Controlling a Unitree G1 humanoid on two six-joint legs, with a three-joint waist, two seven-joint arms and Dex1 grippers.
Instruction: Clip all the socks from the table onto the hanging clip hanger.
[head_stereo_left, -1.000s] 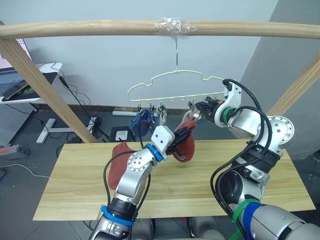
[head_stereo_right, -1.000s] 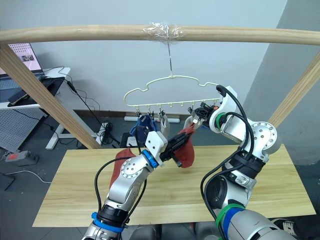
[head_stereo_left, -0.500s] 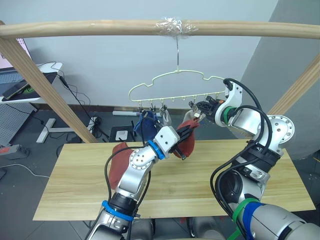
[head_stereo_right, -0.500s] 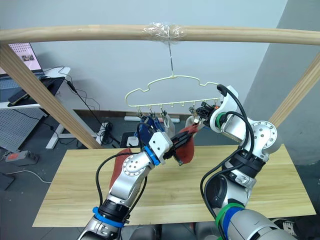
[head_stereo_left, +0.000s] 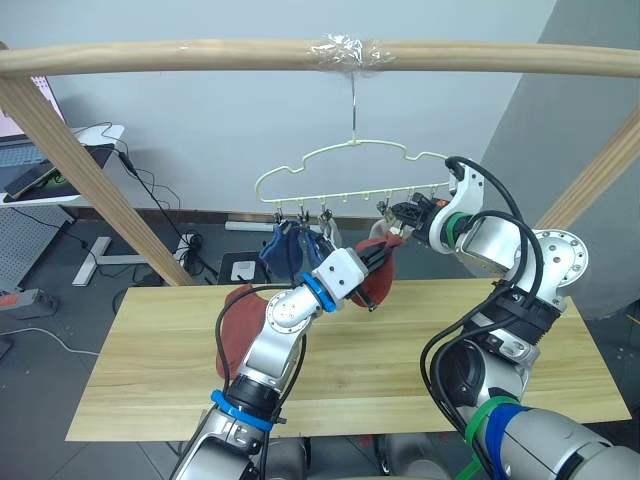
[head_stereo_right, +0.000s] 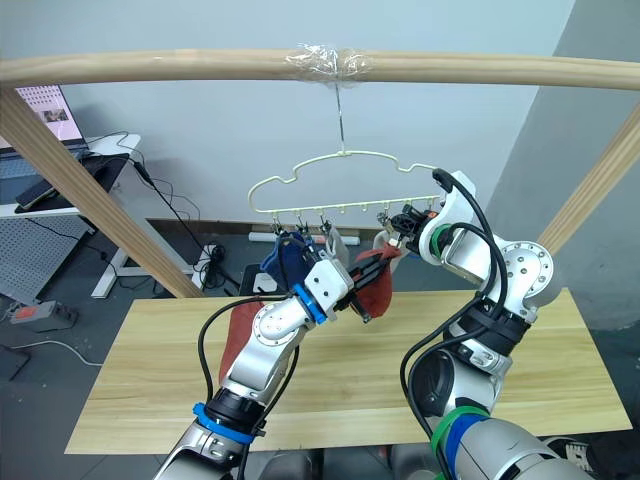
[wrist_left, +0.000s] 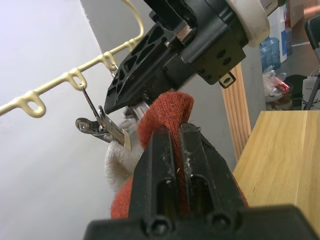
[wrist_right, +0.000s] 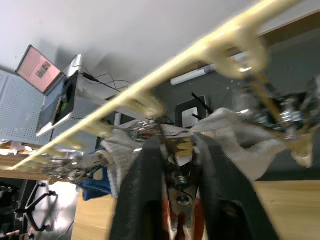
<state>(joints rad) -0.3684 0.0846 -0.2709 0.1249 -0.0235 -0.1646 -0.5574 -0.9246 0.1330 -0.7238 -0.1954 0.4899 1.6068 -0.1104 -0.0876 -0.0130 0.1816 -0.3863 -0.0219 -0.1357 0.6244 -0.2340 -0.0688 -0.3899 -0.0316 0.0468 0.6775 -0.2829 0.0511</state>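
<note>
Wooden pole frame (head_stereo_left: 200, 55) overhead; white desk (head_stereo_left: 75, 195) with laptop (head_stereo_left: 35, 180) far left; cables (head_stereo_left: 165, 215) on floor.

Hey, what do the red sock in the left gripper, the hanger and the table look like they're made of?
Red sock: soft knit fabric, going by its fuzzy ribbed surface and limp folds. Clip hanger: thin wire with a pale yellow-green coating, probably plastic over metal; its clips look like shiny bare metal. Table: light wood planks with visible grain, matte finish.
</note>
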